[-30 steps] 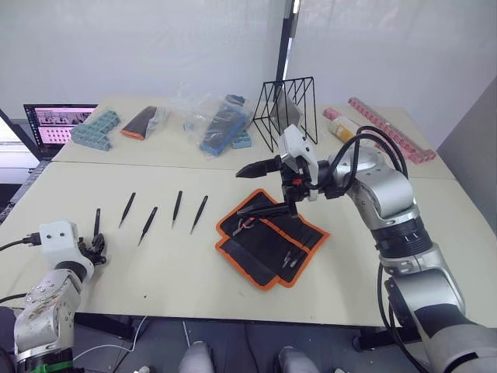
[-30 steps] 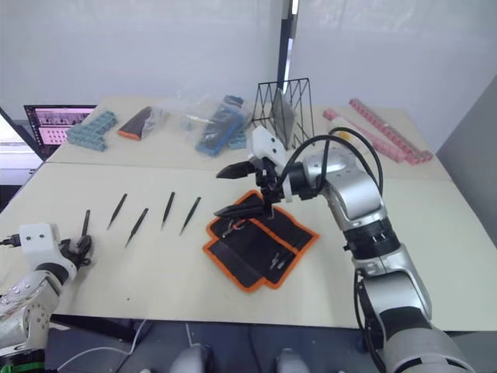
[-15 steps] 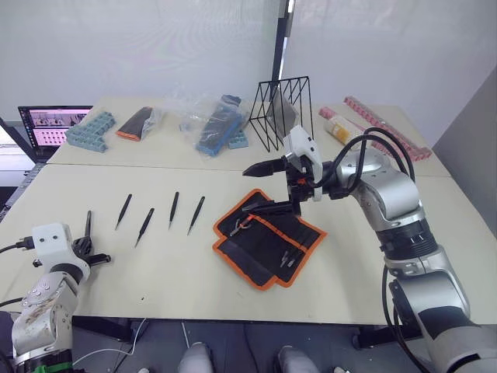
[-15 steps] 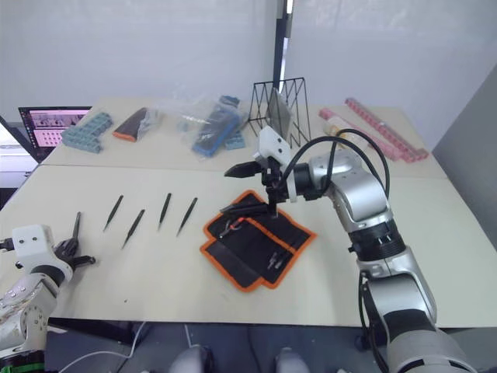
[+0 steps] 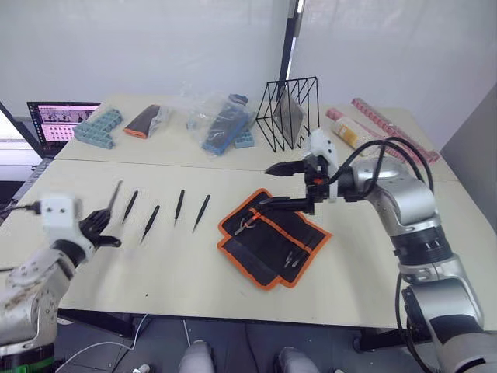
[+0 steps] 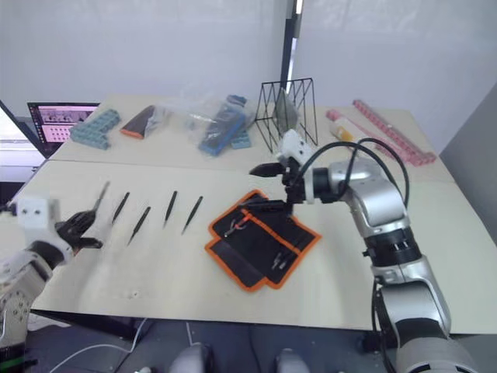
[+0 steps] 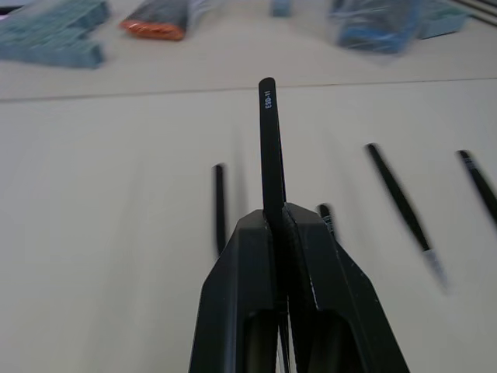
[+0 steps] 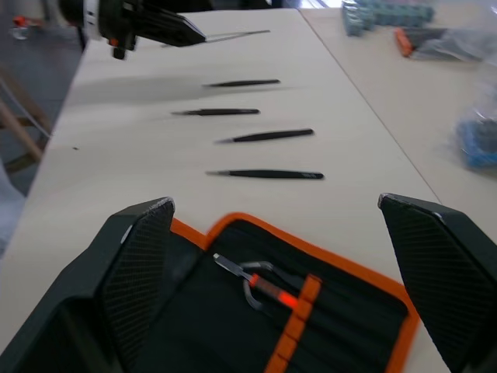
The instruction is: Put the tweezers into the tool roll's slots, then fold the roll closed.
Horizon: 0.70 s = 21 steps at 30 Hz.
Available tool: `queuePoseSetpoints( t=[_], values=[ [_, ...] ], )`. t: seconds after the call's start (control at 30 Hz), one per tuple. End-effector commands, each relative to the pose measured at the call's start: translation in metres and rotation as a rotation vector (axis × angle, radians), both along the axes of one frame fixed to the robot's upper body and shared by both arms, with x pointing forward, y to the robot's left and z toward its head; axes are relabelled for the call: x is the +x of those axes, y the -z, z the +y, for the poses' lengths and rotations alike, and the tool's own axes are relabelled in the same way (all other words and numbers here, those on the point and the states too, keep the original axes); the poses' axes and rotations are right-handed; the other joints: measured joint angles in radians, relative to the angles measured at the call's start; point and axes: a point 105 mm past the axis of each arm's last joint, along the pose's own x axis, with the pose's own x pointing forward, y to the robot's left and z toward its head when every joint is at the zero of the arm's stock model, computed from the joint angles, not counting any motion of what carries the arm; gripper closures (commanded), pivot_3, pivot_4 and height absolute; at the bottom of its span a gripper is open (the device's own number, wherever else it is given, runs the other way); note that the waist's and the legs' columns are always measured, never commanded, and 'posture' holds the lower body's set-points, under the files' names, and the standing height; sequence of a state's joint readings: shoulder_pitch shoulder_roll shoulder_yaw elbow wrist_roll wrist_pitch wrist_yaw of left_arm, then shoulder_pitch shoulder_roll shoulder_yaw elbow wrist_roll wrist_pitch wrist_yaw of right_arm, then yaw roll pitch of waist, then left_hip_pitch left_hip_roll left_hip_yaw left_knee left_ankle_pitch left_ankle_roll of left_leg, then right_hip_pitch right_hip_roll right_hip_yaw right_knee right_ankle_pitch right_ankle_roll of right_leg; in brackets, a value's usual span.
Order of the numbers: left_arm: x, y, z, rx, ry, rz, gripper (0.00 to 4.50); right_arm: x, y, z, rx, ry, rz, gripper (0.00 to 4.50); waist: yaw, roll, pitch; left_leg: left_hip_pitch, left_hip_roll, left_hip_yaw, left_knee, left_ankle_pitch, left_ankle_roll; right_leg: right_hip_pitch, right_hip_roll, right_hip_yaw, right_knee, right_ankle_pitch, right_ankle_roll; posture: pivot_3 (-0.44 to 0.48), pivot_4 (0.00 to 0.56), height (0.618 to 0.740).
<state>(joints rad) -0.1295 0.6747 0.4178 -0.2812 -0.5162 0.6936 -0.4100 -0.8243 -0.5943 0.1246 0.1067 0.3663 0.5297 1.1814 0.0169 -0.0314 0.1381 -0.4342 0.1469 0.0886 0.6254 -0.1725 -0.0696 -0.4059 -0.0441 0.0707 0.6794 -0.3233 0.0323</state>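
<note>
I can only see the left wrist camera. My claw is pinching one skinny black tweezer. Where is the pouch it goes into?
Observer: The tool roll lies open, to the robot's right of the four loose tweezers.
Operator: What is the other claw doing?
Observer: The right claw hangs open over the roll's far corner, holding nothing.
Operator: Is anything lying on the pouch?
Observer: Yes, a small metal tool with a red mark lies on its inner face, beside the orange stripe.
</note>
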Motion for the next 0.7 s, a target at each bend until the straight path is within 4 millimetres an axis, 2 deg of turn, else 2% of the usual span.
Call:
queuePoseSetpoints(
  t=[0.03, 0.13, 0.3, 0.47, 0.6, 0.7],
  values=[
    [0.007, -0.019, -0.038, 0.031, 0.195, -0.004, 4.49, -0.003, -0.011, -0.015, 0.014, 0.058, -0.070, 0.00, -0.003, 0.000, 0.000, 0.000, 0.000, 0.000, 0.000, 0.000, 0.000, 0.000, 0.000, 0.000, 0.000, 0.000, 0.000, 0.000, 0.150, 0.713],
    [0.016, -0.026, -0.069, 0.077, 0.345, 0.030, 4.49, -0.007, -0.006, -0.028, 0.009, 0.124, -0.063, 0.00, -0.003, 0.000, 0.001, 0.000, 0.000, -0.001, 0.000, 0.000, 0.000, 0.000, 0.001, 0.000, 0.000, 0.000, 0.000, 0.000, 0.150, 0.713],
    [0.027, -0.030, -0.108, 0.147, 0.529, 0.085, 4.49, -0.011, -0.002, -0.048, 0.058, 0.278, -0.060, 0.00, -0.005, 0.000, 0.001, 0.000, 0.000, -0.002, 0.000, 0.000, 0.000, 0.000, 0.001, 0.000, 0.000, 0.000, 0.000, 0.000, 0.150, 0.713],
    [0.032, -0.027, -0.131, 0.276, 0.642, 0.118, 4.49, -0.029, 0.012, -0.065, 0.116, 0.364, -0.022, 0.00, -0.001, 0.000, 0.001, -0.001, -0.001, -0.003, 0.000, 0.000, 0.000, 0.001, 0.001, 0.000, 0.000, 0.000, 0.000, 0.000, 0.150, 0.713],
    [0.035, -0.028, -0.147, 0.303, 0.703, 0.127, 4.49, -0.043, 0.020, -0.067, 0.173, 0.380, 0.014, 0.00, 0.001, 0.000, 0.002, -0.001, -0.001, -0.003, 0.001, 0.000, 0.000, 0.001, 0.001, 0.000, -0.001, 0.000, 0.001, 0.000, 0.150, 0.713],
    [0.034, -0.027, -0.159, 0.298, 0.739, 0.153, 4.50, -0.049, 0.037, -0.066, 0.137, 0.388, 0.026, 0.83, -0.002, 0.000, 0.002, -0.001, -0.001, -0.004, 0.002, 0.000, 0.000, 0.002, 0.001, 0.001, 0.000, 0.000, 0.001, 0.000, 0.150, 0.713]
  ],
)
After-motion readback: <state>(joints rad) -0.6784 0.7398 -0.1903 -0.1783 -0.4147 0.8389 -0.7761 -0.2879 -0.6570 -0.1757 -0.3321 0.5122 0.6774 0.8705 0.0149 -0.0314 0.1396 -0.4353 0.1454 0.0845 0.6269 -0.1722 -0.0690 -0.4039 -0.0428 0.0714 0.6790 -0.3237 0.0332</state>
